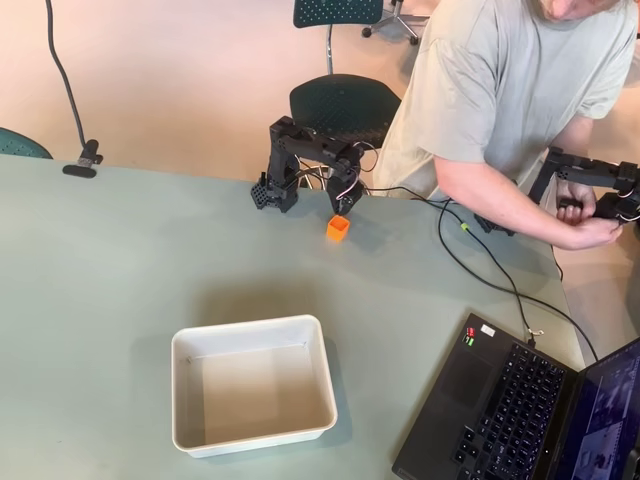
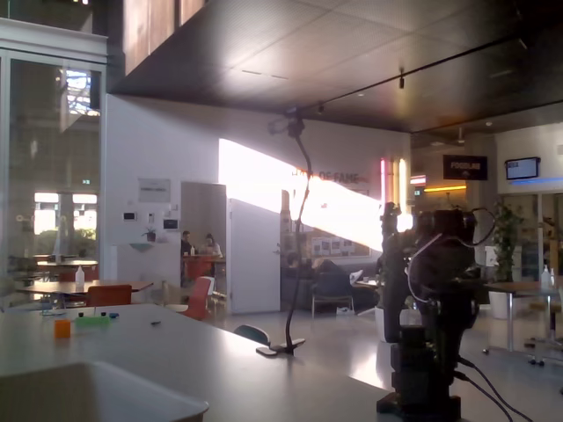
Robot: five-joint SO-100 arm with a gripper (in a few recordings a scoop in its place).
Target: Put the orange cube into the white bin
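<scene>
Overhead view: black arm folded low at the far edge of the grey-green tabletop, upper centre of frame. End effector points down, right at the orange cube; its tip meets the cube's top edge in the image, but whether it is touching or above the cube, and whether the jaws are spread or closed, cannot be told from this angle. The cube rests on the tabletop, just below the arm, centre-upper part of frame. White bin lies lower centre-left, well apart from the cube, with nothing in it, long side running left-right.

Laptop at the lower right corner, lid open, dark keyboard. Black cables run from the arm's base across the tabletop toward the right. Person in a light grey-green T-shirt leans over the upper right. Dark green chair behind the arm. Gooseneck clamp stand at the upper left tabletop edge.

Fixed view: low, backlit shot along the tabletop. Arm is a dark silhouette at right, end effector not discernible. Bin rim at the lower left. Gooseneck stand rises mid-frame.
</scene>
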